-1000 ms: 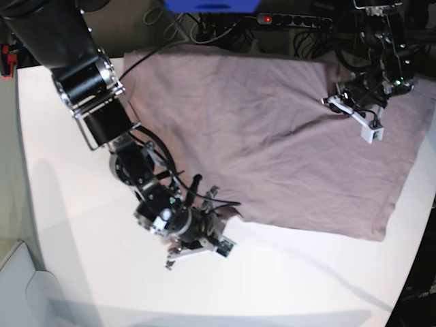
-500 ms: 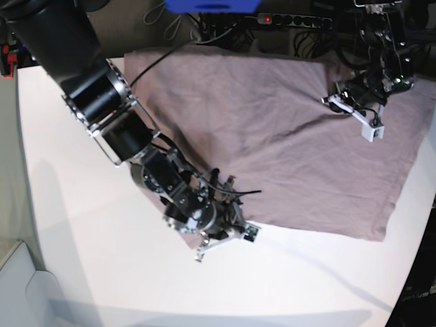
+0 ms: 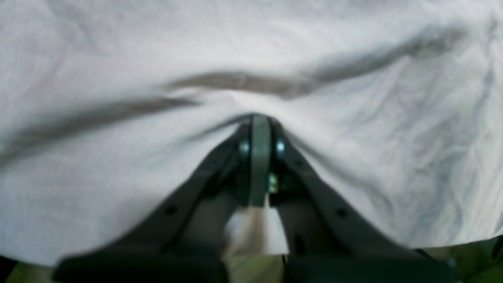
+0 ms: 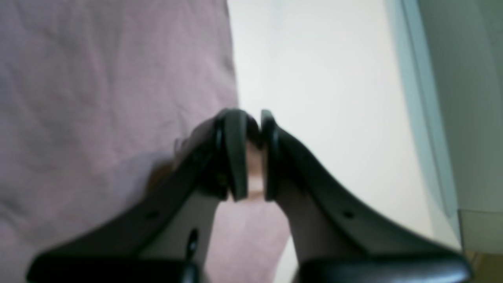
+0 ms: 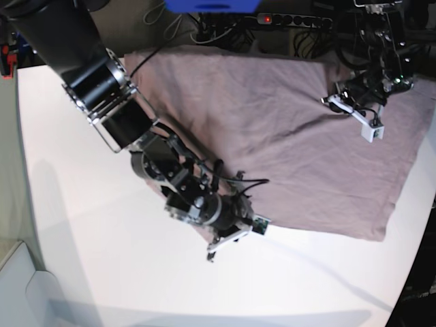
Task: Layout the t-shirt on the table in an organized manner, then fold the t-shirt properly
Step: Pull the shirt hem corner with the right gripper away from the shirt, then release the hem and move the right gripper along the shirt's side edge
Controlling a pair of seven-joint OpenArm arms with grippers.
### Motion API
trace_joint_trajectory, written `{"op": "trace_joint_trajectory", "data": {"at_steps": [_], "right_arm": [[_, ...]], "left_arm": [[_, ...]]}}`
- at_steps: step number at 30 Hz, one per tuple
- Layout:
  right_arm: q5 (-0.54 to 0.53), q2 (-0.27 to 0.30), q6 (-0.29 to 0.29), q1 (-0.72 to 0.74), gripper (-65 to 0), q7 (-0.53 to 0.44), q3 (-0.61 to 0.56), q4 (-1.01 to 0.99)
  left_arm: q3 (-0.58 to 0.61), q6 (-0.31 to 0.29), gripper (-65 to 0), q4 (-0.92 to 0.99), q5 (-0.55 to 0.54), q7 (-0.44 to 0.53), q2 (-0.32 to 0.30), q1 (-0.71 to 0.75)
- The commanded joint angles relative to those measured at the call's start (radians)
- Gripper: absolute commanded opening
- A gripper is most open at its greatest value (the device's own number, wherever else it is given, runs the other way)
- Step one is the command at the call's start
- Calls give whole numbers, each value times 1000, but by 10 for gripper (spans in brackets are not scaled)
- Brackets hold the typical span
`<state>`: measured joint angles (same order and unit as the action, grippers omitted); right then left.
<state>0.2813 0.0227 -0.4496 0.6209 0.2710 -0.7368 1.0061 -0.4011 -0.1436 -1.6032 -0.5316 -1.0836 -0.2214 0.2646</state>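
No readable writing shows on anything. Nearest, the smooth matte white worktop [image 5: 88, 272] lies bare in front. The right gripper [image 4: 251, 129] sits at the near hem of the plain dusty mauve t-shirt [image 5: 286, 136] — its fingers [image 4: 235, 157] slightly parted, cloth beneath them; whether they pinch it cannot be told. The shirt is spread flat, long axis running left to right. Farthest, the left gripper [image 3: 259, 129] has its fingers closed, pressed into puckered fabric.

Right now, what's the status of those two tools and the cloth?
Left tool shut, pinching the dusty mauve t-shirt. Right tool at its edge, barely parted. Shirt spread flat on white table.
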Motion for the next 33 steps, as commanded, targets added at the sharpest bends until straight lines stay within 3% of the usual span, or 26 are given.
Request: {"op": "trace_joint_trajectory", "data": {"at_steps": [1,9,17,21,26,28,33], "right_arm": [[-6,-4,4,32,-570,-6,7,21],[-6,-2,2,32,-541,17,6,23],[-6,10,-1,37,-258,27,6,24],[-7,46,-1,32,-215,29,32,23],[-9,96,-1,-26,-271,29,127,21],[-9,113,-1,-48,-330,29,155,21],[-6,132,-1,-92,-632,29,231,26]], "left_arm": [[6,11,-650,11,55,-65,-2,12],[6,11,-650,11,55,-65,-2,11],[6,11,-650,11,55,-65,-2,11],[6,11,-650,11,55,-65,0,11],[3,11,-650,11,54,-65,3,9],[0,11,-650,11,54,-65,3,9],[0,11,-650,11,54,-65,3,9]]}}
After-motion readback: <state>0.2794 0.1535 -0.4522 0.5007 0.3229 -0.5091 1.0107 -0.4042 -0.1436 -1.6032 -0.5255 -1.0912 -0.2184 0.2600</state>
